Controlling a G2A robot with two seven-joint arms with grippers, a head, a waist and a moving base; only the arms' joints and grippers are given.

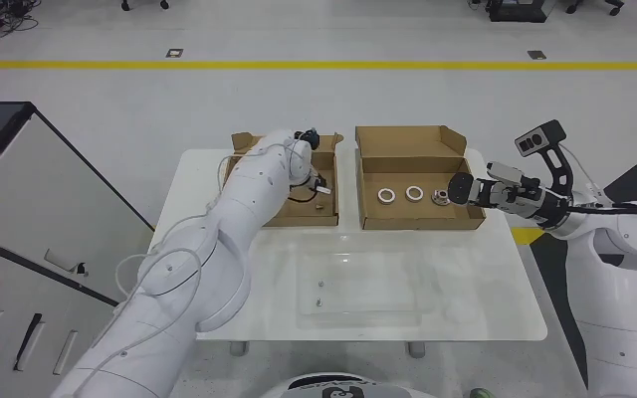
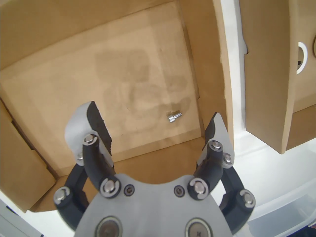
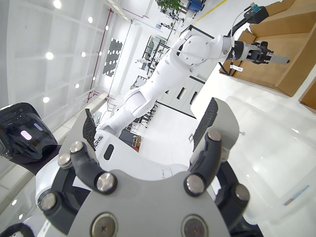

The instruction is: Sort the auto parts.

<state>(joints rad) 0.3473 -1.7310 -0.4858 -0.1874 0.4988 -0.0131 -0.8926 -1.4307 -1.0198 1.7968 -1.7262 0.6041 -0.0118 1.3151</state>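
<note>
left claw point(image 2: 154, 114) wide open, empty, above socket-head bolt point(image 2: 174, 117) in left cardboard box point(image 2: 74, 38) | right claw point(image 3: 150, 108) wide open, empty, at edge of right cardboard box point(image 1: 408, 164)

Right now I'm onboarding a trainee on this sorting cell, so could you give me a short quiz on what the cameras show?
1. True or false: the left pincer is shut on the bolt.
2. How many round parts lie in the box by the right pincer? A) one B) three C) five
3. Fill in: the bolt lies on the floor of a second box, made of ____.

Key
1. False: the left pincer is open above the bolt, which lies loose.
2. B
3. cardboard
</note>
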